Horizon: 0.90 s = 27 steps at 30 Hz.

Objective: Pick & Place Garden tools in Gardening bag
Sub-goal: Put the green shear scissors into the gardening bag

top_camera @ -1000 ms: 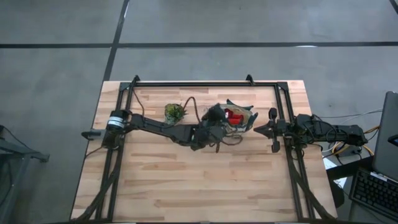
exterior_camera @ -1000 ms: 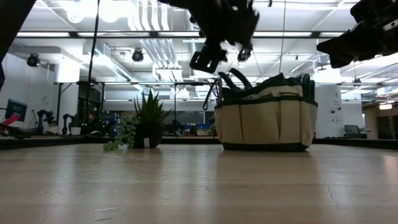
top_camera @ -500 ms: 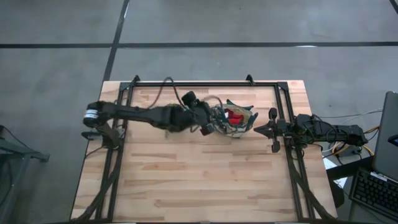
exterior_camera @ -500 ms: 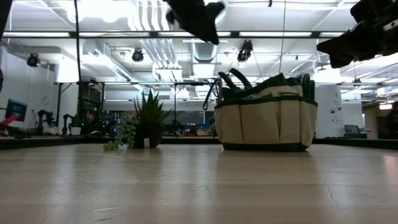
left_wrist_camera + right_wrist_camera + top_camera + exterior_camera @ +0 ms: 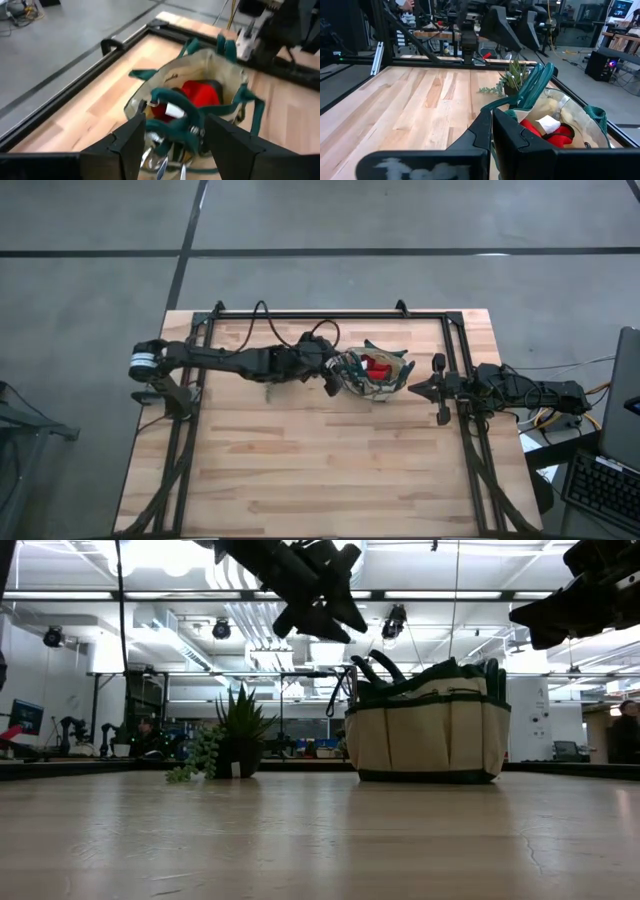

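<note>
Left claw open above gardening bag; red glove inside.

Table front open (bag, plant behind)

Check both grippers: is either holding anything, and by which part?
Nothing is held. The left gripper is open and empty above the bag; the right gripper is shut on nothing beside it.

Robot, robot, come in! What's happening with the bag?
Left hand open, empty, above bag. Right hand shut, beside bag. Red glove inside. Nothing blocking.
</note>
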### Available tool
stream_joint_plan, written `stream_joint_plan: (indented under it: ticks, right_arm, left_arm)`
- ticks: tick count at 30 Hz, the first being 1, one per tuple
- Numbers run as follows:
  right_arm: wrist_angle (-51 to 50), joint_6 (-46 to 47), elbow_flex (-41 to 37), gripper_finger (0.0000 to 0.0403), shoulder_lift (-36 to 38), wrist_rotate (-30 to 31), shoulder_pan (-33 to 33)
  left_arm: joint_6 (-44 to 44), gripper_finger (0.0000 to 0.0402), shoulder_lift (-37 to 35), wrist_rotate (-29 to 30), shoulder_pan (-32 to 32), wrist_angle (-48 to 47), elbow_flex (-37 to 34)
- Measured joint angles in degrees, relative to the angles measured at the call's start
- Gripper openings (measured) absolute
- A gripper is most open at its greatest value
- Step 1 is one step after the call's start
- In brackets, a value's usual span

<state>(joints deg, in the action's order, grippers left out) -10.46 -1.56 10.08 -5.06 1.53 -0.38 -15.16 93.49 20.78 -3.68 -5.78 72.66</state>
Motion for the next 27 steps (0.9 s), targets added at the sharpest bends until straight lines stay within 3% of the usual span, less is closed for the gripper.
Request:
stream_joint_plan:
  ticks: [14,20,27]
  right_arm:
    - [0.0,0.0,-0.01,0.0008,-0.03,0.01,0.0]
    - [-0.02,-0.05,-0.01,0.0008,0.0,-0.01,0.0]
    - [-0.02,-0.08,-0.01,0.0008,0.03,-0.01,0.0]
  left_arm:
    - [-6.6,0.0206,0.09,-0.39,-3.11,9.36,-6.29]
    - [-7.54,0.0206,0.83,-6.5,-4.32,12.44,-7.25]
    - [-7.56,0.0206,3.15,-7.6,-4.95,16.43,-7.28]
